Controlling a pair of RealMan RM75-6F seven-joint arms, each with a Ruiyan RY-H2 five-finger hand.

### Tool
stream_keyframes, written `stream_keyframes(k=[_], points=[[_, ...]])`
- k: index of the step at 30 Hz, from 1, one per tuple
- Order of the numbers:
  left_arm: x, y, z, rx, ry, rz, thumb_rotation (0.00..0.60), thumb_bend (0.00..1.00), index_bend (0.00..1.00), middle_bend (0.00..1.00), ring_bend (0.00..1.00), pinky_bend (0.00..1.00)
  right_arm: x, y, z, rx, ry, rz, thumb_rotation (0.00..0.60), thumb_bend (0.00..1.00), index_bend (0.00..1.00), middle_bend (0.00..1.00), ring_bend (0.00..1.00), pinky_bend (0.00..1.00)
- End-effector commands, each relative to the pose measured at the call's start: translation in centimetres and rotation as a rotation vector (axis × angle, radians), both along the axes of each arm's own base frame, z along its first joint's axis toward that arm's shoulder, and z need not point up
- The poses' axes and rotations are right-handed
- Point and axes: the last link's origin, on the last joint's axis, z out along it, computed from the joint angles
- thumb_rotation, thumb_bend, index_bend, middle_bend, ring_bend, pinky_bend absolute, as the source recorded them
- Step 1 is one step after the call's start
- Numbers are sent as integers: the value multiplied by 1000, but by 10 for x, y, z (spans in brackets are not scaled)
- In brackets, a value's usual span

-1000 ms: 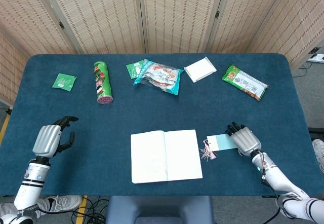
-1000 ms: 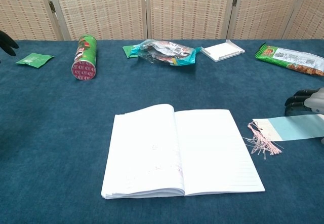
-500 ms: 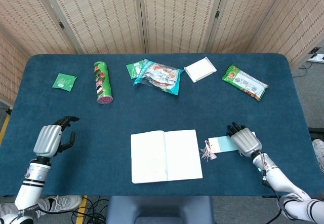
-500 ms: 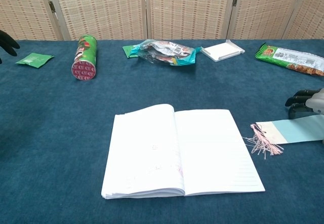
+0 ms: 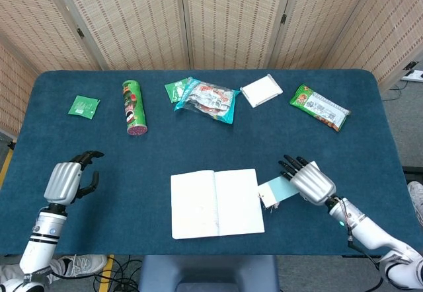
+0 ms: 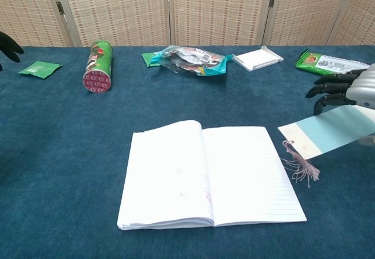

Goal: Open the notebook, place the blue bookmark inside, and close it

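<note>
The notebook (image 5: 217,203) (image 6: 211,174) lies open and flat near the table's front edge. My right hand (image 5: 309,181) (image 6: 349,91) holds the pale blue bookmark (image 5: 277,189) (image 6: 328,131) lifted off the table, just right of the notebook. The bookmark's white end and pink tassel (image 6: 300,166) hang over the right page's edge. My left hand (image 5: 68,178) hovers near the front left with nothing in it, its fingers curled loosely apart; only dark fingertips (image 6: 7,43) show at the chest view's left edge.
Along the back lie a green sachet (image 5: 83,106), a green chip can (image 5: 133,107) on its side, a pile of snack bags (image 5: 205,98), a white box (image 5: 261,90) and a green snack packet (image 5: 320,107).
My right hand has lifted the bookmark off the table and carried it left, so its tassel end now reaches the notebook's right page. The left hand has not moved.
</note>
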Motion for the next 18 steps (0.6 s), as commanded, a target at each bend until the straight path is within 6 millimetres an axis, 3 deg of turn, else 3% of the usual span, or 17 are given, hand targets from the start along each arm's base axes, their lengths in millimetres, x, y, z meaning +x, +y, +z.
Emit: stream_keyframes(k=[1,6,10,14,18], points=[[1,0,0,0,3,0,600,584,292,326,383,673,23,11,14,68,-36,162,600,156,341,116,52,208],[4,0,0,2,4,-4,600,584,292,325,383,674,34,28,16,158,-60,282,600,156,342,116,51,198],[6,0,-1,-2,6,-7,600,584,291,325,383,674,37,35,20,225,-12,478,600,159,355,123,51,186],[6,1,-3,-6,7,-5,600,584,291,325,382,673,33,28,22,254,24,532,600,163,373,148,51,179],[7,1,-4,-8,4,-5,600,584,291,325,382,673,41,14,12,279,70,594,600,163,380,153,51,168]])
